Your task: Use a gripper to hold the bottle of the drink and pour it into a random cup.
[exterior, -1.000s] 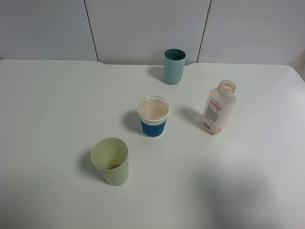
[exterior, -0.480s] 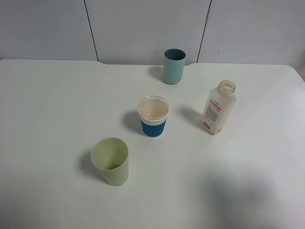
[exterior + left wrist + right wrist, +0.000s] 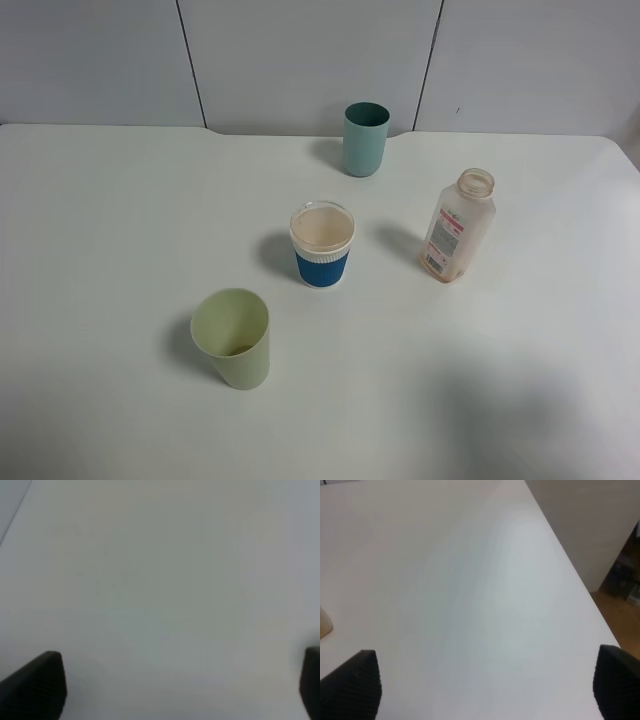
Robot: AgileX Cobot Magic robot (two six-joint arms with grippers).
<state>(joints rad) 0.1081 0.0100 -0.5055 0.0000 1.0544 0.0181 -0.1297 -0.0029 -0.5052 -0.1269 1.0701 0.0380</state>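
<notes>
The bottle of the drink (image 3: pixel 459 226) stands upright and capless at the right of the white table, clear with a white-and-pink label and a brownish tint at its base. The teal cup (image 3: pixel 365 139) stands upright at the back middle. Neither gripper shows in the exterior high view. In the left wrist view the left gripper (image 3: pixel 172 690) is open over bare table, its black fingertips (image 3: pixel 37 685) far apart. In the right wrist view the right gripper (image 3: pixel 482 685) is open over bare table near the table's edge. Neither holds anything.
A white cup with a blue sleeve (image 3: pixel 322 245) stands at the table's middle, its inside pale beige. A pale green cup (image 3: pixel 233 338) stands at the front left. The table edge (image 3: pixel 570 570) and the floor beyond show in the right wrist view.
</notes>
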